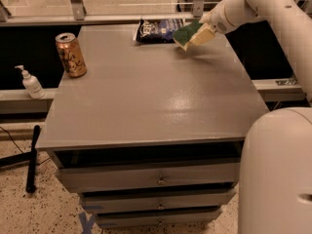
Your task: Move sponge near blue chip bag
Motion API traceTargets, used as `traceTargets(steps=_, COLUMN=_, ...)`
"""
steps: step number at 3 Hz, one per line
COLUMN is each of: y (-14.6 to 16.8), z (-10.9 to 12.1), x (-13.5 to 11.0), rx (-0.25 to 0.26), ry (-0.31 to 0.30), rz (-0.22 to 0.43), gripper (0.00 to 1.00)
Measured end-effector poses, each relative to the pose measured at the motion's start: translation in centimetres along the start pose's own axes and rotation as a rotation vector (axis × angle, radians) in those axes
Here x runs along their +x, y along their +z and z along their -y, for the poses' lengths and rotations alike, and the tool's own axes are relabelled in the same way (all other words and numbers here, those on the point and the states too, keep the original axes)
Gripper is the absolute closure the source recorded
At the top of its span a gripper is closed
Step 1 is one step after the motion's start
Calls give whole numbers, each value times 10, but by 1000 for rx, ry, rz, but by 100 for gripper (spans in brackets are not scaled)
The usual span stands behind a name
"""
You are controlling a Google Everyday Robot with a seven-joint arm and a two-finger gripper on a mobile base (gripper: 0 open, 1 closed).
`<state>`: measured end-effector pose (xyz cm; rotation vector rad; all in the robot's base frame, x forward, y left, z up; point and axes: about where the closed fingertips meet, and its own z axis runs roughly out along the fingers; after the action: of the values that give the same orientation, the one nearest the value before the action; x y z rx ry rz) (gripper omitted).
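Note:
The sponge point(185, 33), dark green on top with a pale yellow base, is held tilted in my gripper point(197, 34) just above the table near its far right corner. The gripper is starting to open around the sponge. The blue chip bag point(156, 29), navy with white lettering, lies flat at the table's far edge, right beside the sponge on its left. The sponge's left end overlaps the bag's right edge in this view. My white arm point(243, 6) reaches in from the upper right.
A gold-orange drink can point(71, 55) stands upright at the table's far left. The grey table top point(151, 96) has drawers below. A white pump bottle point(31, 83) sits on a ledge left of the table. A black pole point(32, 157) leans on the floor at left.

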<state>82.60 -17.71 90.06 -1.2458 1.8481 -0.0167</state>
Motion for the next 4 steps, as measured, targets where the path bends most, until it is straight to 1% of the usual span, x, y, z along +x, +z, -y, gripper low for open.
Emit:
traceTargets(steps=1, y=16, z=4, x=6, rx=0, ry=2, rz=-25, gripper=59)
traceTargets(steps=3, y=24, z=8, x=10, rx=1, ry=-6, rz=-41, gripper=13)
traceTargets(steps=4, y=24, z=8, x=11, rx=-3, ry=-8, rz=-44, gripper=0)
